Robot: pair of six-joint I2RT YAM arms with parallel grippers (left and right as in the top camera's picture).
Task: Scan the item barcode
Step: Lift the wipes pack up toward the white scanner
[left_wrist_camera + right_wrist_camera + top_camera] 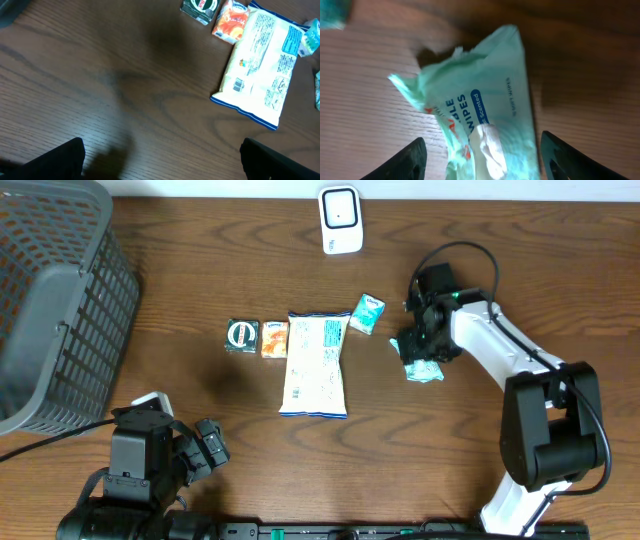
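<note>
A mint-green wipes pack (490, 115) lies crumpled on the wooden table, a white tab on its face. My right gripper (482, 162) hangs over it, open, one finger on each side with small gaps showing. From overhead the pack (426, 371) pokes out under the right gripper (420, 348), right of centre. The white scanner (340, 220) stands at the back edge. My left gripper (162, 160) is open over bare wood at the front left, holding nothing.
In a row at mid-table lie a dark green round-labelled pack (243, 335), an orange pack (275, 338), a large white-and-blue bag (316, 364) and a small teal pack (367, 313). A grey mesh basket (50, 300) fills the far left.
</note>
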